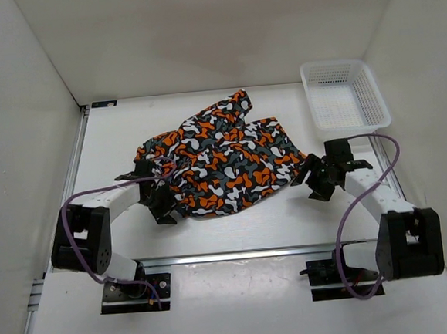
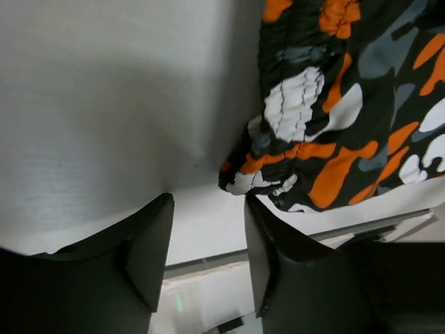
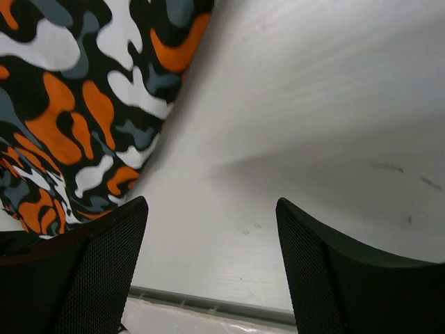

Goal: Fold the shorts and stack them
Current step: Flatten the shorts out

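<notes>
My left end effector [image 2: 208,203] and right end effector [image 3: 212,205] were spread, empty, so grabbing the shorts [image 1: 223,155] crooked could've bunched them.

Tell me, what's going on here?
Two robot arms are meant to fold a pair of shorts. The shorts lie rumpled on the table, not yet neatly folded. The left gripper sits at their left edge and the right gripper at their right edge, both open and holding nothing. A basket stands in the far right corner.
</notes>
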